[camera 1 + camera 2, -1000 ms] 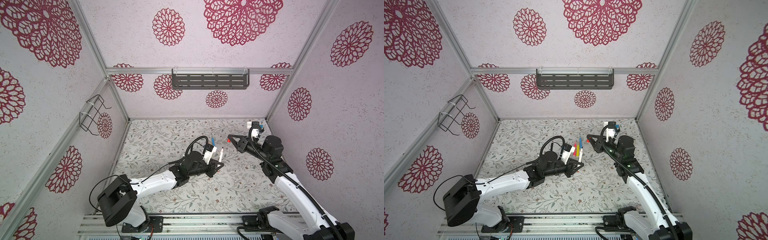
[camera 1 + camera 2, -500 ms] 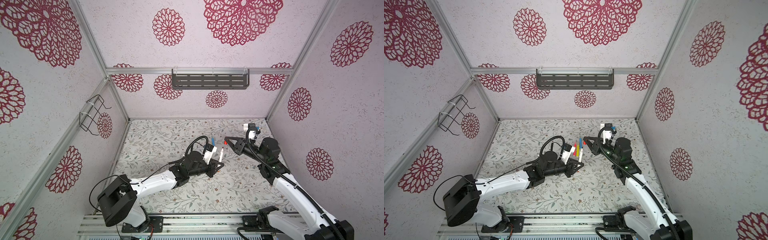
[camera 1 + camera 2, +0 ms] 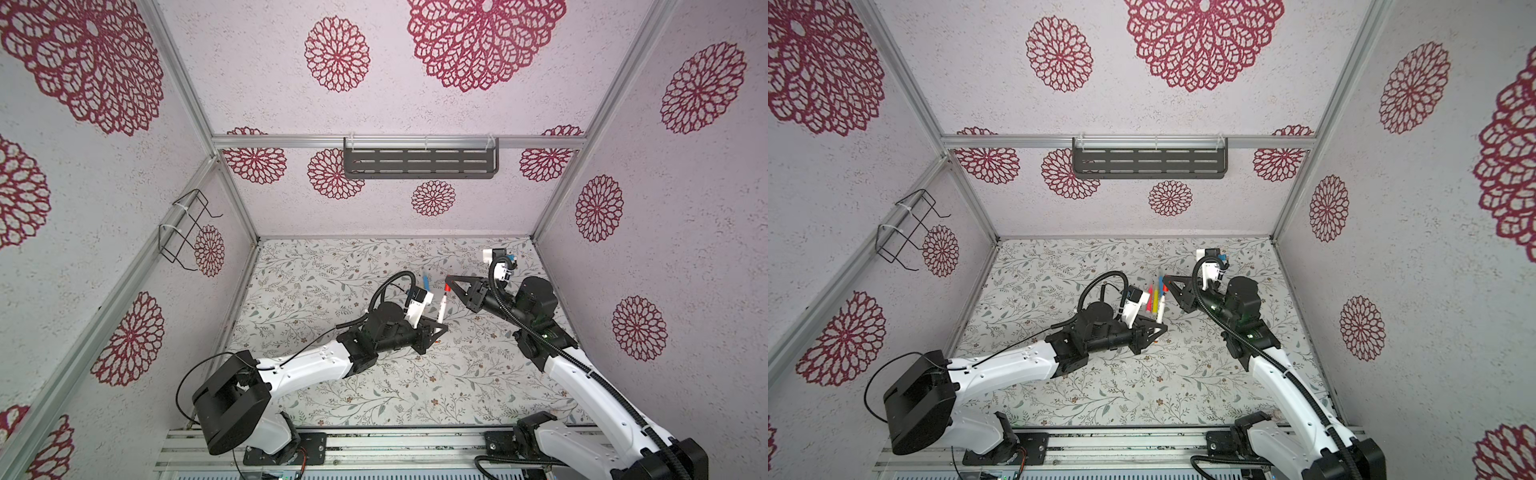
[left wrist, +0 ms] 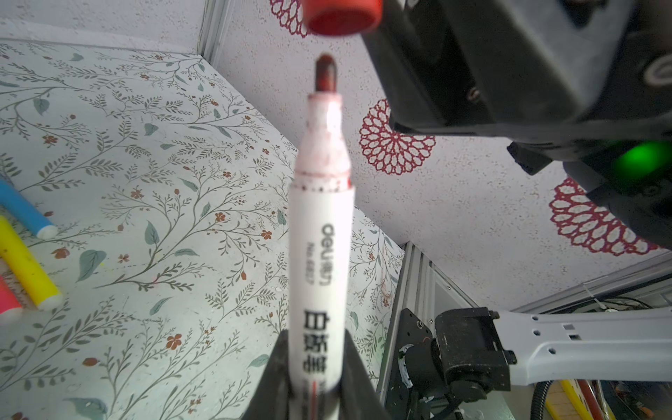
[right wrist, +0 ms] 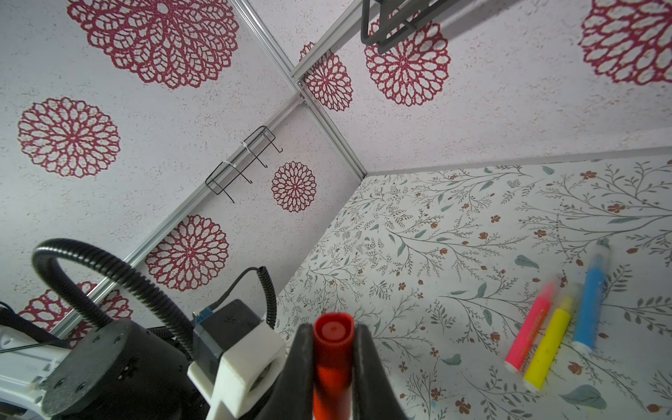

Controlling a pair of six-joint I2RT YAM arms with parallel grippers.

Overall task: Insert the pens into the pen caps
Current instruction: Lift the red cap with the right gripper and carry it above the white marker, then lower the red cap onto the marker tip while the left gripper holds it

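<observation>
Where left gripper (image 4: 314, 345) clenches: smooth white pen (image 4: 320, 232), cylindrical, dark-red felt tip raised.
Right gripper (image 5: 332, 338): clamps round red cap (image 5: 331, 367), just beyond tip, apart.

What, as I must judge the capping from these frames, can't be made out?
Left wrist view: red cap cut by the frame edge, blurred.
Same view: white pen, rear hidden inside left claw.
Same view: pink pen mostly cut off at the edge.
Right wrist view: blue pen, far end blurred; capped or not, unclear.
</observation>
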